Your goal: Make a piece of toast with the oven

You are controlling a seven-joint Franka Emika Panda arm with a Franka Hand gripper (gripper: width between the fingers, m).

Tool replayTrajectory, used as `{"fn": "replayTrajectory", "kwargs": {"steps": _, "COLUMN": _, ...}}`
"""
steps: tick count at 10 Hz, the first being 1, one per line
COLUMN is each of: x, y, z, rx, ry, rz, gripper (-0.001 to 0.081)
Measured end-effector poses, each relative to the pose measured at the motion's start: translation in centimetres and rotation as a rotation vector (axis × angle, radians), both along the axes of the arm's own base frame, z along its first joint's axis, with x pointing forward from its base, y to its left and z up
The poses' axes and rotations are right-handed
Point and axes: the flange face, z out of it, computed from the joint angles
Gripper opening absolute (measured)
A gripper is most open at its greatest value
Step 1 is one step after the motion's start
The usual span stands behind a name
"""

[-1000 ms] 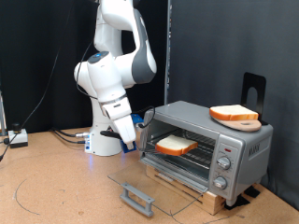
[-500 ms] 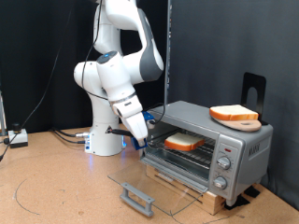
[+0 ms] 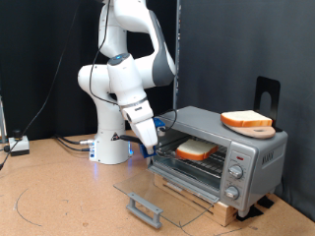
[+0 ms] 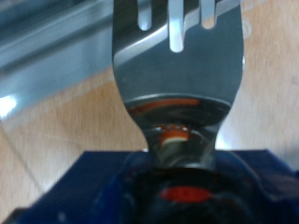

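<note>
- Arm pose first: I see the white Panda bent at the elbow, forearm slanting down toward the exterior view's right, with the gripper just outside the oven's open mouth, at its left edge.
- My wrist view is filled by a slotted metal spatula, its handle seated in a blue holder between the fingers, so the pincer is clamped on the spatula.
- I find the piece of toast lying flat on the wire rack inside the oven.
- I see the glass door dropped fully open, its grey bar handle low over the table.
- On the oven's roof I see a round wooden board; a slatted wooden base sits under the oven.
</note>
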Motion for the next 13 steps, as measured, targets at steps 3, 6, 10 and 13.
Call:
{"fn": "replayTrajectory", "kwargs": {"steps": 3, "x": -0.2, "y": -3.9, "z": -1.0, "rx": -0.068, "ry": 0.052, "rz": -0.052, "gripper": 0.0422}}
{"fn": "replayTrajectory", "kwargs": {"steps": 6, "x": -0.3, "y": -5.6, "z": -1.8, "rx": -0.006, "ry": 0.058, "rz": -0.115, "gripper": 0.0422}}
{"fn": "replayTrajectory", "kwargs": {"steps": 10, "x": -0.6, "y": -7.6, "z": 1.2, "rx": 0.175, "ry": 0.029, "rz": -0.198, "gripper": 0.0422}}
{"fn": "replayTrajectory", "kwargs": {"steps": 13, "x": 0.0, "y": -7.8, "z": 2.5, "rx": 0.232, "ry": 0.03, "rz": -0.177, "gripper": 0.0422}}
